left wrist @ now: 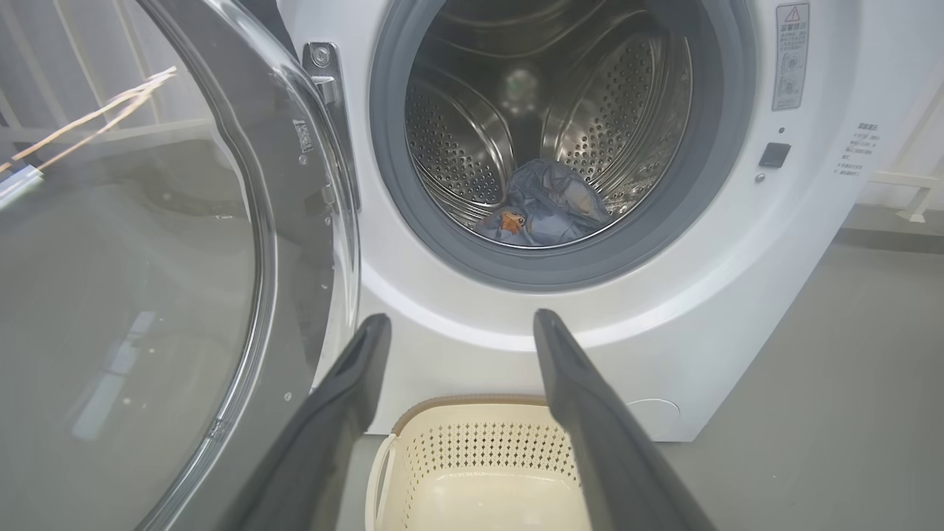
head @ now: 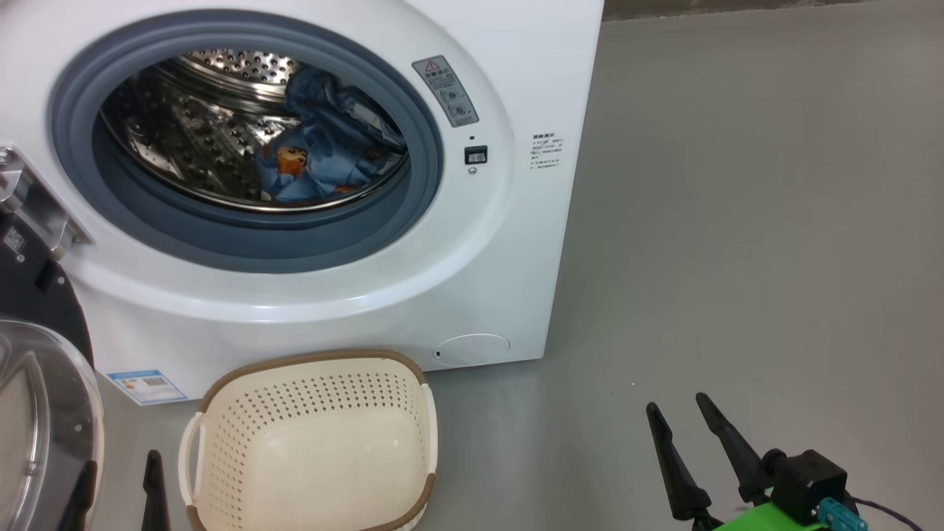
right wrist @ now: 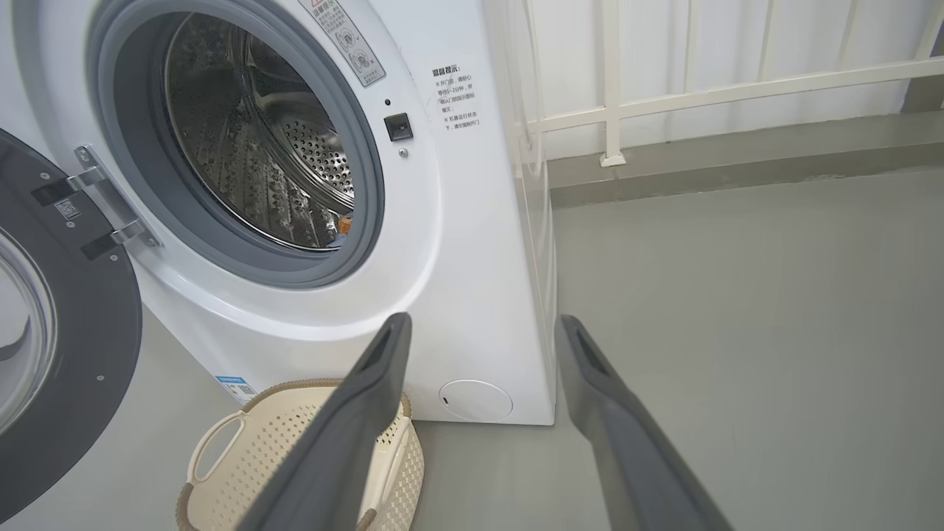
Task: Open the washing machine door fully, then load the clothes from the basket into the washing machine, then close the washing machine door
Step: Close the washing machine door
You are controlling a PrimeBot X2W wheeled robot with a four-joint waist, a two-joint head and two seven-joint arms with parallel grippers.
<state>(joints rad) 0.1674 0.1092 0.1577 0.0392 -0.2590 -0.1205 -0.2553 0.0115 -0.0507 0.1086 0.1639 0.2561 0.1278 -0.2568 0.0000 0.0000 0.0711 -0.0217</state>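
Upright, the basket (head: 243, 413) lies handle-to-handle along the washing machine (head: 516, 243); left gripper (left wrist: 459, 321) and right gripper (right wrist: 483, 323) gape empty.

You can make out a red warning triangle on the grey sticker (head: 445, 90) of the washing machine (head: 516, 258); its printed notice (head: 547, 151) and blue energy label (head: 147, 386) are too small to read.

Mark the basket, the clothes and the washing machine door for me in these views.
basket (head: 317, 398), head view, perforated far wall.
clothes (head: 332, 147), head view, middle of the blue fabric.
washing machine door (right wrist: 103, 332), right wrist view, black outer ring.
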